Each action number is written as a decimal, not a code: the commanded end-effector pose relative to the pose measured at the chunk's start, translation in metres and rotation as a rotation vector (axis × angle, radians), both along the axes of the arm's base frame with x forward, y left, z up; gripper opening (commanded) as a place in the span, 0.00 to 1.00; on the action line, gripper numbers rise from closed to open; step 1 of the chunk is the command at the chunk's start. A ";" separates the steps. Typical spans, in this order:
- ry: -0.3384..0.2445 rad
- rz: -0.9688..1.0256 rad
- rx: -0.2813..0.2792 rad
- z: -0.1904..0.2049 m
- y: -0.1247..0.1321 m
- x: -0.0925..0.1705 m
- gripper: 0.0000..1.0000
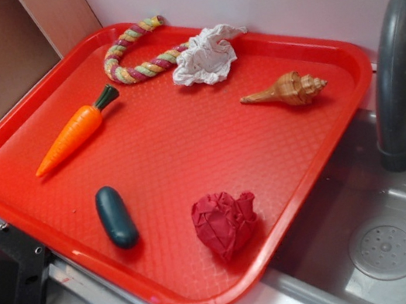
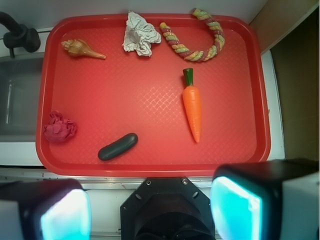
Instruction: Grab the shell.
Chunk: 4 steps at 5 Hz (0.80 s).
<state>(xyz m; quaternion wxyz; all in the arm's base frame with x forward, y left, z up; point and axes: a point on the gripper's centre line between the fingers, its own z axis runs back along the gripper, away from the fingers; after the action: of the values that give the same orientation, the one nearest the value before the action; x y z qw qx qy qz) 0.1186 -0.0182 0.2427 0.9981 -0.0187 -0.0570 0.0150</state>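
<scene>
Wrist view, left to right: the shell [image 2: 82, 49] lies untouched at ten o'clock on the red tray [image 2: 150, 167], well apart from the carrot [image 2: 192, 107], while the pincer [image 2: 150, 210] hangs open at six o'clock, so approach and grasp both remain.

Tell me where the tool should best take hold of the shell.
Probably at the knobby wide end of the shell, from straight above, tool fingers across its width. It lies flat on the tray with free space around it; the long point looks thin and likely to slip.
</scene>
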 end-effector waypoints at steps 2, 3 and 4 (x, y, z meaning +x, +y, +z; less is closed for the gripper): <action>-0.032 -0.138 0.023 -0.006 -0.010 0.021 1.00; -0.039 -0.340 0.051 -0.017 -0.028 0.051 1.00; -0.060 -0.494 0.086 -0.032 -0.049 0.079 1.00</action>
<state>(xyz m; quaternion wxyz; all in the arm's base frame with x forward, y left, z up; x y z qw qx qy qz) 0.1945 -0.0620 0.1982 0.9714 0.0092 -0.0541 -0.2308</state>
